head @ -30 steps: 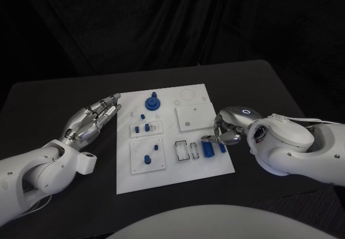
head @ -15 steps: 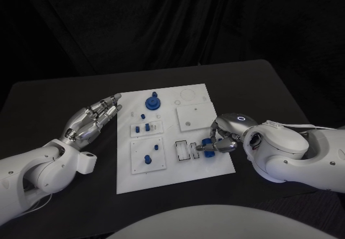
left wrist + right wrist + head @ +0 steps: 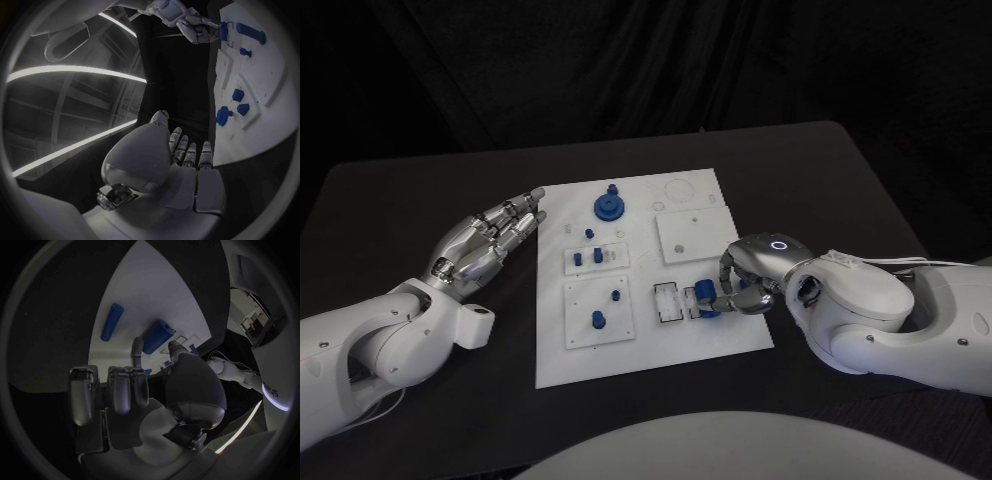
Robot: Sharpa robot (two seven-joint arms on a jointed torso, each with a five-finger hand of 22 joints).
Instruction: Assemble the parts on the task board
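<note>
Two fingertips of the right hand [image 3: 744, 283] are at a blue part [image 3: 156, 336], half hidden; left hand [image 3: 488, 240] spread.

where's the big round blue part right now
In the head view the big round blue part sits on the far end of the task board, toward its left side, close beyond the fingertips of the left hand.

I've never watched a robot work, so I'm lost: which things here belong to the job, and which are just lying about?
Part of the job:
- white task board
- small blue parts: round blue piece, blue cylinder by the right robot hand's fingertips, blue bar
- right robot hand, reaching onto the board

Not in use:
- left robot hand, open beside the board
- black table
</note>
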